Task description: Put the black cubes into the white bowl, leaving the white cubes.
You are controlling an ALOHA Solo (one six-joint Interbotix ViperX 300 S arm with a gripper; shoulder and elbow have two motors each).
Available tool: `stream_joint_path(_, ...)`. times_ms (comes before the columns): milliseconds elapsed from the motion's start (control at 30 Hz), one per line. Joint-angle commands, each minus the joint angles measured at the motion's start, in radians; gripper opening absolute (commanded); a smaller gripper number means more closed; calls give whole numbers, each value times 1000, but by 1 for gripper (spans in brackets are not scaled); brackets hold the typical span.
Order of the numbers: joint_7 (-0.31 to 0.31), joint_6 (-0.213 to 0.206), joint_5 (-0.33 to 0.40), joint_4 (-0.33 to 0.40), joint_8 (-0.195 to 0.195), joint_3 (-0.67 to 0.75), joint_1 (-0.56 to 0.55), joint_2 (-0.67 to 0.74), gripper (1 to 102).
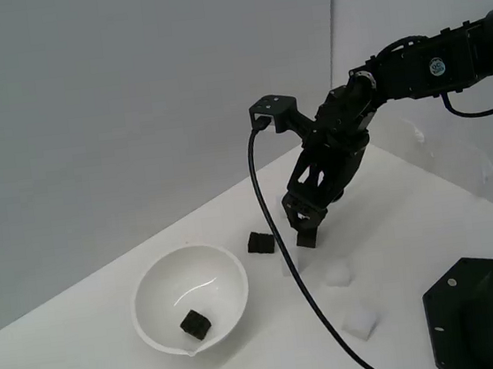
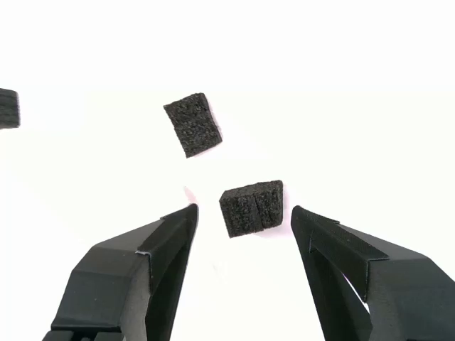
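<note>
the gripper [image 1: 306, 228] hangs low over the white worktop [image 1: 89, 363], its arm [image 1: 411, 68] reaching in from the exterior view's right. in the wrist view the two dark fingers [image 2: 146, 266] stand well apart, with a black cube [image 2: 252, 207] lying on the worktop between their tips, a clear gap on either side. the gripper is spread wide and has hold of nothing. in the exterior view this cube is mostly hidden at the fingertips, so whether the tips touch the worktop cannot be told.

a second black cube [image 1: 260, 242] sits on the worktop just beside the gripper, on the side toward the white bowl [image 1: 165, 287]; the wrist view shows it turned at a slight angle, near the first cube but apart from it. a third black cube [image 1: 195, 324] lies inside the bowl, on its floor near the pouring lip. the bowl stands upright toward the exterior view's left, near the second cube but not touching it.

two white cubes show clearly in the exterior view: one [image 1: 338, 273] near the gripper, and another [image 1: 361, 322] further toward the camera. both rest on the worktop, apart from each other and from the black ones. a black cable [image 1: 274, 235] loops down from the wrist across the worktop, and a dark base [image 1: 489, 317] fills the lower corner on the exterior view's right.
</note>
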Motion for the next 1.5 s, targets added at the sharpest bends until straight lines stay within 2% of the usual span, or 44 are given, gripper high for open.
stream_joint_path(0,-2,-14,0,2,18,9,-2,3,73)
stream_joint_path(67,-3,-14,-2,0,23,-3,3,-11,74)
stream_joint_path(100,-5,-14,-2,2,26,-9,8,-17,78)
stream_joint_path(167,-5,-12,-2,2,32,-23,23,-29,96)
stream_joint_path(200,-5,-12,0,2,31,-29,28,-35,101)
stream_joint_path(467,-5,-6,0,3,49,-75,32,-81,100)
stream_joint_path(1033,-48,-9,2,8,49,-141,14,-150,98)
stream_joint_path(1067,-46,-11,2,8,49,-138,14,-146,94)
stream_joint_path(1100,-44,-11,2,8,48,-133,14,-143,86)
stream_joint_path(1200,-44,-9,5,12,49,-129,14,-138,42)
stream_joint_path(1267,-44,-9,12,18,49,-124,14,-133,20)
stream_joint_path(1367,-40,-8,23,25,49,-117,14,-126,2)
stream_joint_path(1467,-37,-6,21,25,49,-94,15,-103,3)
